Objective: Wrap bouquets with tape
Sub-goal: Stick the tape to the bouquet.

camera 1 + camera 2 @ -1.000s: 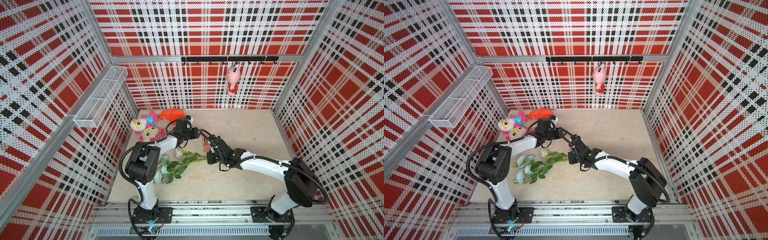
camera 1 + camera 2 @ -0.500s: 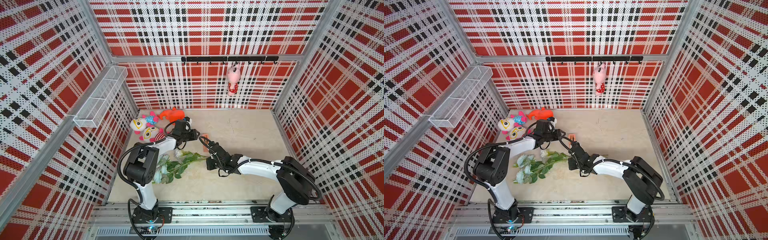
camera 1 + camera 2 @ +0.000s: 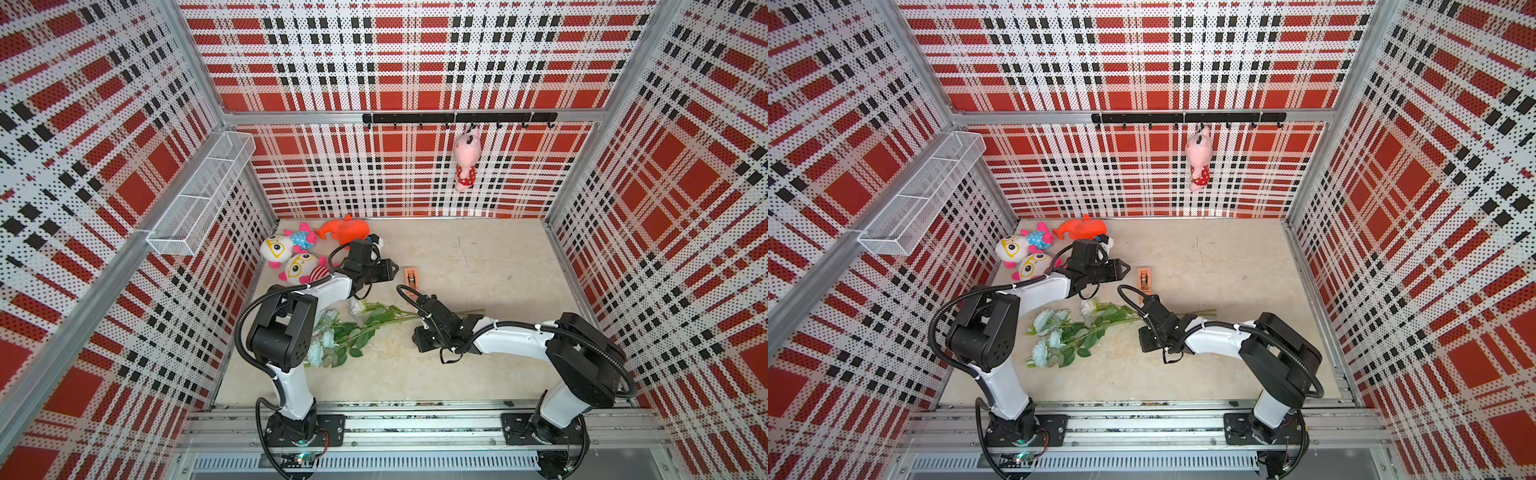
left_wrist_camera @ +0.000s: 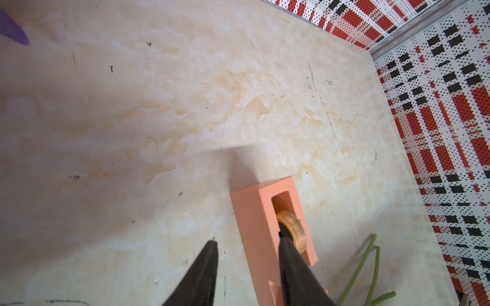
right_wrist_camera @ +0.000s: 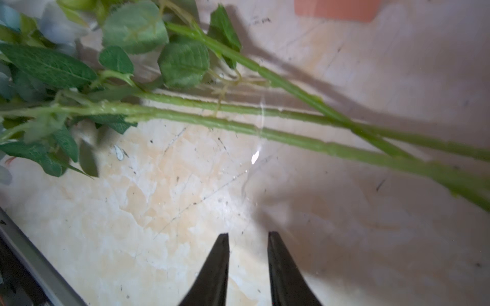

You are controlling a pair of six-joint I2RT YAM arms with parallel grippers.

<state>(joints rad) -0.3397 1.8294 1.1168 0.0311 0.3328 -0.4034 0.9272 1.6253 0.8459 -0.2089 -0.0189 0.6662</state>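
The bouquets (image 3: 353, 332) (image 3: 1075, 336) lie on the table floor, pale blue roses to the left, thin green stems (image 5: 238, 127) running right. The tape is a small roll (image 4: 291, 227) in an orange dispenser (image 3: 411, 280) (image 3: 1144, 279) standing just behind the stems. My left gripper (image 3: 392, 268) (image 4: 248, 241) is open at the dispenser. One finger is over the slot by the roll and the other stands off its side above the table. My right gripper (image 5: 248, 234) is open just in front of the stems with nothing between its fingers. A thin clear strip (image 5: 262, 116) seems to cross the stems.
Several plush toys (image 3: 291, 257) and an orange plush (image 3: 345, 230) lie at the back left, close behind the left arm. A pink plush (image 3: 465, 160) hangs from the hook rail (image 3: 457, 118). A wire basket (image 3: 199, 199) sits on the left wall.
My right gripper has drawn back from the dispenser toward the front, across the stems, and gone from shut to open. The left gripper has hardly moved.
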